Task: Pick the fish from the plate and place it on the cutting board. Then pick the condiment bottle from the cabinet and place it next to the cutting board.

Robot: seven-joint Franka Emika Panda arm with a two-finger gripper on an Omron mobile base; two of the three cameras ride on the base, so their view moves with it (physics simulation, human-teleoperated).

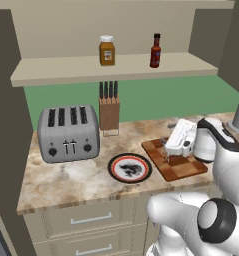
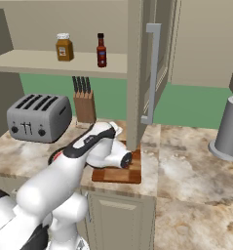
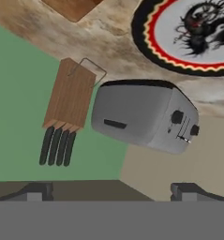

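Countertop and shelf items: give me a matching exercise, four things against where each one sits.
Things:
1. condiment bottle
2. plate
3. knife block
4. toaster

Places:
A. counter, between toaster and cutting board
B. cabinet shelf, right of the amber jar
C. counter's left end
D. against the green back wall, right of the toaster

Pairs: 1-B, 2-A, 3-D, 4-C
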